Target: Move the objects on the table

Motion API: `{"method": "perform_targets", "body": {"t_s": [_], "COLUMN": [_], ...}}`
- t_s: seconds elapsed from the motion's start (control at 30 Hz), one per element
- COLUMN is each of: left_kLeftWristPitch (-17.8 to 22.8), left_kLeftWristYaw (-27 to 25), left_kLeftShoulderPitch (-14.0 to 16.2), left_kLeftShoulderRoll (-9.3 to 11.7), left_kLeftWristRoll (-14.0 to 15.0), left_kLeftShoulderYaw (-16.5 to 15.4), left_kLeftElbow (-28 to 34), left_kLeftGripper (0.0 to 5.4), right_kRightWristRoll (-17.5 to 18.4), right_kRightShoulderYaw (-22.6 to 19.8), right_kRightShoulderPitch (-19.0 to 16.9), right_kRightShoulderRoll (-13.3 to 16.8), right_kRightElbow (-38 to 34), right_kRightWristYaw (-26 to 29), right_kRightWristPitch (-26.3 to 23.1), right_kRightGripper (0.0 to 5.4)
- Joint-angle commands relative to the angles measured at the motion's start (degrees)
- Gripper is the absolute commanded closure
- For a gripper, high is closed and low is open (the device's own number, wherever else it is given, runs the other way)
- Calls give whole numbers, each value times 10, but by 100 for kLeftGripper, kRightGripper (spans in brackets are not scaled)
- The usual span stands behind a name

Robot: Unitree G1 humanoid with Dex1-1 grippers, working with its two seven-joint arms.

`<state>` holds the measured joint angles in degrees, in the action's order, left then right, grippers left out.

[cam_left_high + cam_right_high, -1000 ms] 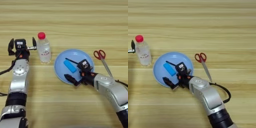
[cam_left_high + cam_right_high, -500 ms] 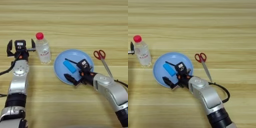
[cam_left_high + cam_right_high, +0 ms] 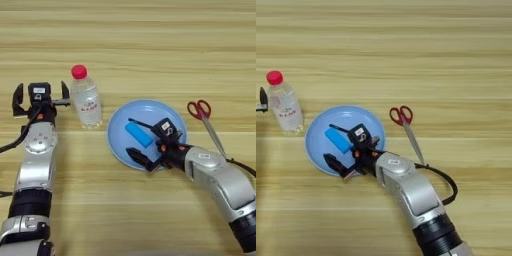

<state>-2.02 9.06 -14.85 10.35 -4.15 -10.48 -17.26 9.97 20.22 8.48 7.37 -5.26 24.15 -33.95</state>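
A small clear bottle point(image 3: 85, 101) with a red cap and red label stands upright on the table point(image 3: 150, 40), left of centre. My left gripper point(image 3: 41, 95) is open just left of the bottle, which stands outside its fingers, close to the nearer one. A light-blue block point(image 3: 139, 135) lies in a blue plate point(image 3: 150, 110). My right gripper point(image 3: 138, 142) reaches into the plate from the right. It is open, with one black finger behind the block and one in front of it. No separate stick shows.
Red-handled scissors point(image 3: 201, 110) lie just right of the plate, blades pointing toward the near edge. My right forearm point(image 3: 220, 180) crosses the table in front of them. Bare wood stretches across the far half of the table.
The bottle and my left gripper have shifted slightly to the left. My right gripper stays open around the block, almost unmoved.
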Motion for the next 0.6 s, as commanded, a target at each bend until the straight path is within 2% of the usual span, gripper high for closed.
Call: {"method": "perform_targets", "body": {"t_s": [0.03,0.6], "left_kLeftWristPitch": [9,6], "left_kLeftWristYaw": [3,2], "left_kLeftShoulderPitch": [2,1], "left_kLeftShoulderRoll": [2,1], "left_kLeftWristRoll": [0,3], "left_kLeftShoulderYaw": [-1,-3], "left_kLeftElbow": [7,7], "left_kLeftGripper": [0,0], "right_kRightWristRoll": [-24,-66], "right_kRightShoulderYaw": [10,28], "right_kRightShoulderPitch": [-12,-16], "right_kRightShoulderRoll": [11,17], "right_kRightElbow": [34,53], "right_kRightWristYaw": [-6,3], "right_kRightWristPitch": [-3,23], "right_kRightGripper": [45,229]}}
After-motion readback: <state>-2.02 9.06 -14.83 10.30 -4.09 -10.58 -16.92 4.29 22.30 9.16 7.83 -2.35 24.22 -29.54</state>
